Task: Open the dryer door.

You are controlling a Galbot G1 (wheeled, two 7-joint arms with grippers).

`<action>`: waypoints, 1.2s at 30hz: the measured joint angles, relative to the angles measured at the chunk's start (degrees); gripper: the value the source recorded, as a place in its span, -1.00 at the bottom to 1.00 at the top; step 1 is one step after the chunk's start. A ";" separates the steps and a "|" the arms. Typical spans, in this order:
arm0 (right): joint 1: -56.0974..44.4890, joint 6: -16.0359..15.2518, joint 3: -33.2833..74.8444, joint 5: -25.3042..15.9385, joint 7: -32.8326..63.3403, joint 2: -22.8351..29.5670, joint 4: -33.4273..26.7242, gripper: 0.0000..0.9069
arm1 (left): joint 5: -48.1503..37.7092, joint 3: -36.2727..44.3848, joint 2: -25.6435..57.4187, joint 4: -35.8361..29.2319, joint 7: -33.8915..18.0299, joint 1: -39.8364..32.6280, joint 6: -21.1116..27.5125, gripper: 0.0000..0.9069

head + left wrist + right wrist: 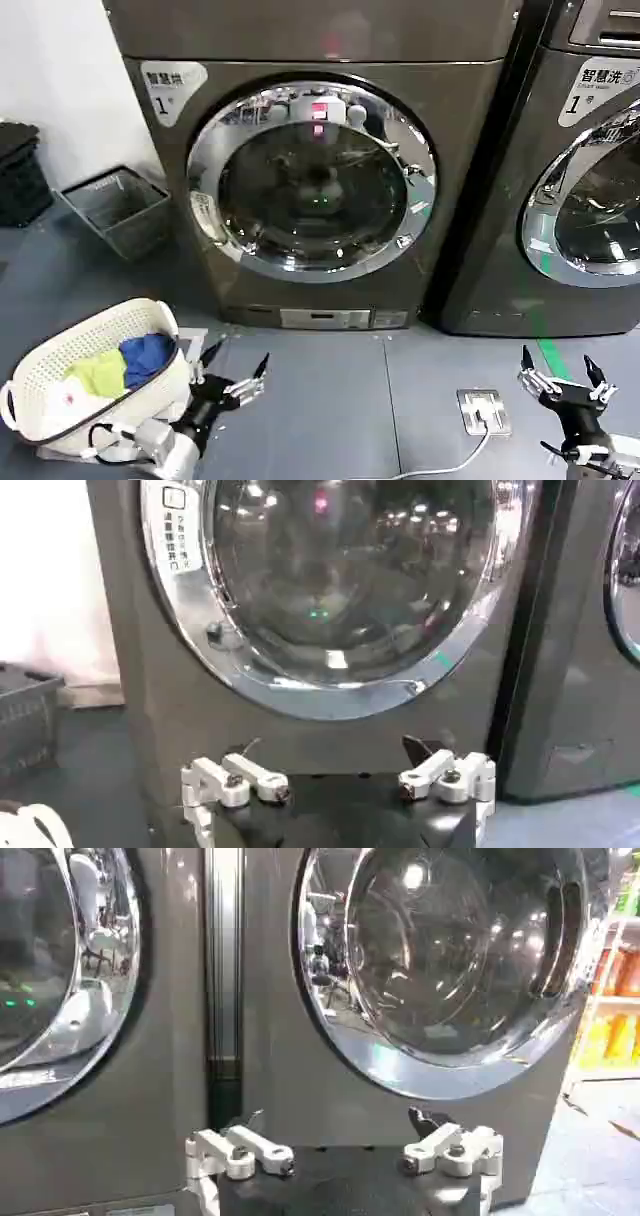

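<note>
It was a laundry room: two dark grey front-loading machines (310, 170) stood side by side on a grey floor (400, 390), a white laundry basket (95, 370) of clothes at seven o'clock, a wire bin (118, 210) at nine.

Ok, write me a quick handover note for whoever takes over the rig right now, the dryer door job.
Left tool: open, empty, low over the floor beside the laundry basket.
Right tool: open, empty, low in front of the second machine.
Dryer door: shut against its machine, untouched.
Done: nothing yet.
Left: bring a tool up to the chrome rim, get a hold, swing the door open.
</note>
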 joint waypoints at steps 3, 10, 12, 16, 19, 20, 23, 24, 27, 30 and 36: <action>0.42 0.92 -0.97 2.31 -0.05 -1.97 0.66 1.00 | 0.00 0.00 0.04 -0.12 0.01 0.03 0.12 1.00; 1.30 3.18 -3.87 8.23 0.59 -8.76 1.75 1.00 | 0.01 -0.03 0.01 -0.40 -0.01 0.28 0.30 1.00; 1.73 3.17 -4.97 9.60 0.57 -11.17 2.17 1.00 | 0.07 -0.04 -0.11 -0.59 0.00 0.31 0.31 1.00; 2.72 3.41 -7.57 10.69 0.17 -15.66 2.50 1.00 | 0.25 -0.02 -0.45 -0.71 0.00 0.14 0.44 1.00; 3.52 4.16 -9.99 10.86 -0.53 -18.83 2.51 1.00 | 0.33 -0.01 -0.52 -0.91 0.01 0.14 0.62 1.00; 3.82 4.53 -10.66 10.91 -0.80 -19.80 2.52 1.00 | 0.36 0.01 -0.52 -0.97 0.02 0.16 0.63 1.00; 5.17 5.83 -13.30 11.16 -1.43 -22.82 2.17 1.00 | 0.51 0.03 -0.61 -1.11 0.06 0.21 0.66 1.00; 5.73 6.14 -14.28 11.36 -1.49 -23.83 1.94 1.00 | 0.54 0.05 -0.66 -1.18 0.06 0.22 0.66 1.00; 7.86 6.80 -17.15 12.25 -1.62 -26.59 1.49 1.00 | 0.68 0.06 -0.74 -1.33 0.10 0.33 0.66 1.00; 10.70 7.34 -20.38 13.36 -1.64 -29.24 0.76 1.00 | 0.81 0.08 -0.76 -1.38 0.17 0.46 0.67 1.00; 18.30 7.48 -27.38 16.37 -1.46 -33.88 -1.59 1.00 | 0.90 -0.09 -0.68 -1.69 0.27 0.67 0.68 1.00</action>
